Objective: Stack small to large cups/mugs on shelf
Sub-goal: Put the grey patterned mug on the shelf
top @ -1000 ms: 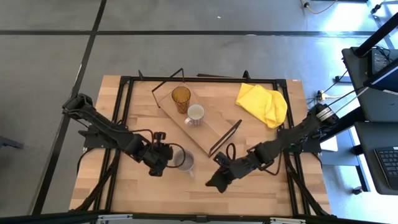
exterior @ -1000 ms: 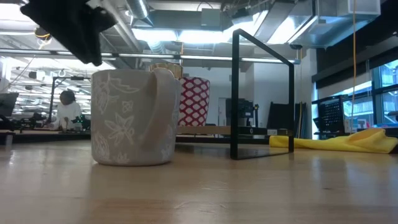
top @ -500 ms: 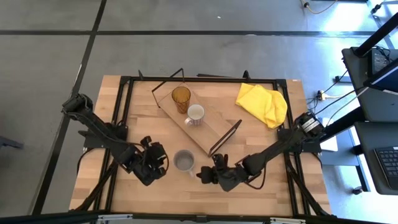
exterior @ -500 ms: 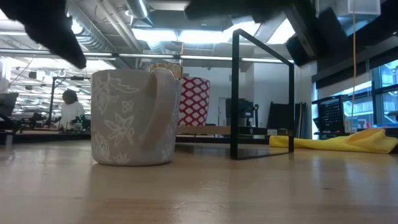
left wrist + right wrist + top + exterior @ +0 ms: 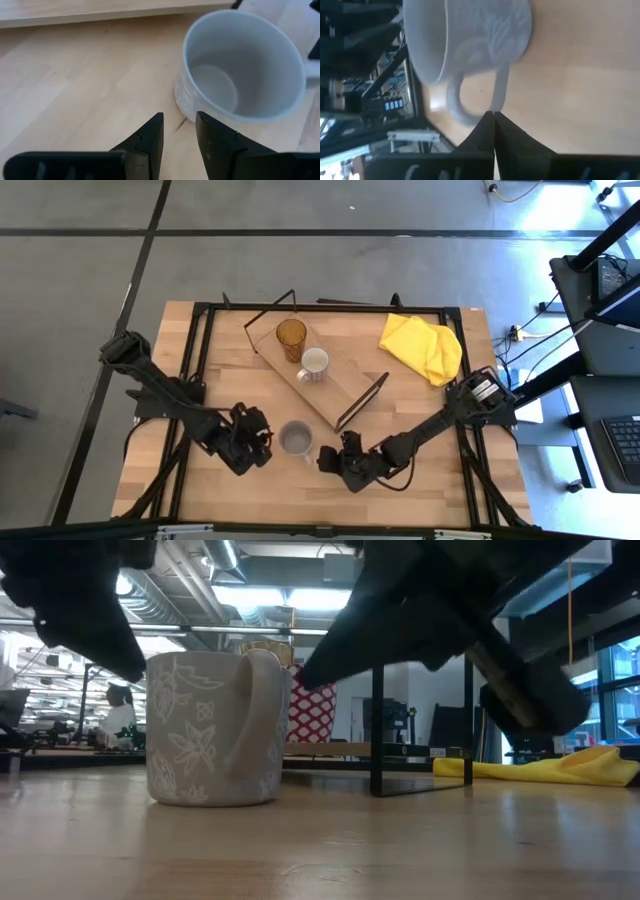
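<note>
The grey mug [image 5: 296, 438] stands upright on its base on the tabletop, near the front; it also shows in the low view [image 5: 213, 730]. The amber tumbler [image 5: 291, 337] and the white mug [image 5: 313, 364] stand on the light-wood shelf [image 5: 345, 385]. My left gripper [image 5: 262, 442] is just left of the grey mug, low over the table, its fingers [image 5: 178, 122] slightly open and empty. My right gripper [image 5: 325, 458] is just right of the mug, shut, with its tips [image 5: 493, 116] at the mug's handle [image 5: 470, 112]. My right gripper's shut fingertips [image 5: 489, 120] stand right at the outer curve of the grey mug's handle [image 5: 499, 95], slanting down from the table's right side. I cannot tell whether they touch it. The mug stands upright on the table.
A yellow cloth [image 5: 422, 345] lies at the table's far right. The shelf's black wire end frames [image 5: 362, 400] rise behind the grey mug. Bare tabletop lies along the near edge [image 5: 300, 500].
My left gripper has stayed just left of the grey mug. My right gripper has gone toward the table's left, up to the mug's handle. The mug has stayed where it was.
</note>
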